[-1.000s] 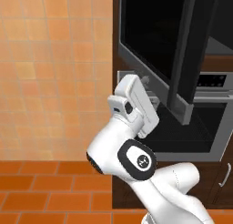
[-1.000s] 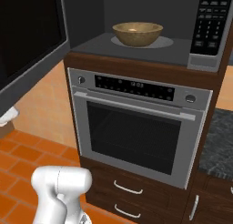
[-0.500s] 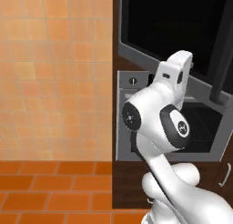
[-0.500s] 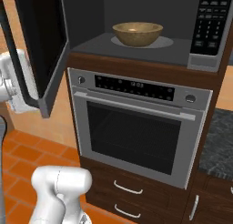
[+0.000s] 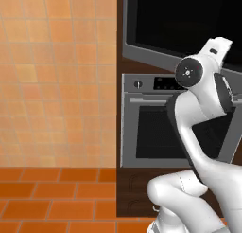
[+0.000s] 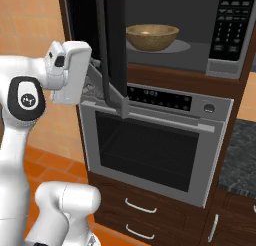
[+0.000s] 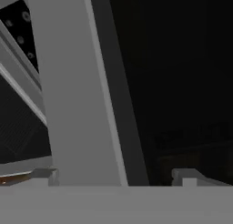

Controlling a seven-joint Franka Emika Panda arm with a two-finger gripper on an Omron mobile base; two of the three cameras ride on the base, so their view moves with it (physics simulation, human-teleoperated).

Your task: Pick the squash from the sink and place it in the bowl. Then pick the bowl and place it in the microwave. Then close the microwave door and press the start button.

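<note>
I see the bowl (image 6: 152,36) sitting inside the microwave (image 6: 200,35) cavity, above the steel oven (image 6: 155,145). The microwave door (image 6: 112,45) stands partly swung, my gripper (image 7: 119,175) spread wide against its grey edge, holding nothing. Orange tiled wall (image 5: 56,80) and floor (image 5: 56,199) lie left.

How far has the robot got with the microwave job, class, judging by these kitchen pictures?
Done: the wooden bowl already sits inside the microwave; whether the squash lies in it cannot be seen. In hand: the open gripper is at the edge of the microwave door, which stands partly swung, not yet shut. Left: closing the door fully and pressing the start button on the keypad.
</note>
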